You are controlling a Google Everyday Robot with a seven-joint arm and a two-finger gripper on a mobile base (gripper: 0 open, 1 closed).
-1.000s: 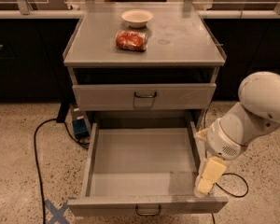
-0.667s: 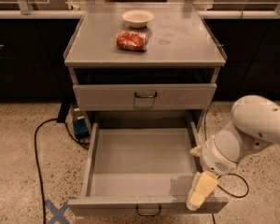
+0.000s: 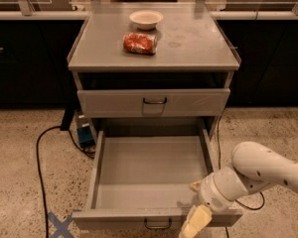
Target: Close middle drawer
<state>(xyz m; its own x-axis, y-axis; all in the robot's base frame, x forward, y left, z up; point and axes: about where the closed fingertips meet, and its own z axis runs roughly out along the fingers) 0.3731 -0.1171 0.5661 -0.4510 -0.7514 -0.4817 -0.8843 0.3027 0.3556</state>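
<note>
Claw at the pulled-out drawer's front panel, handle just left of it; grip open. Push panel squarely toward cabinet, near centre, to avoid skewing.

Grey worktop, upper ctr: white bowl at back, red can just in front; gripper at btm edge, right of ctr.

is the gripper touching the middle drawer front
Cannot tell. In the camera view the gripper overlaps the front panel of the middle drawer, so any gap is hidden.
</note>
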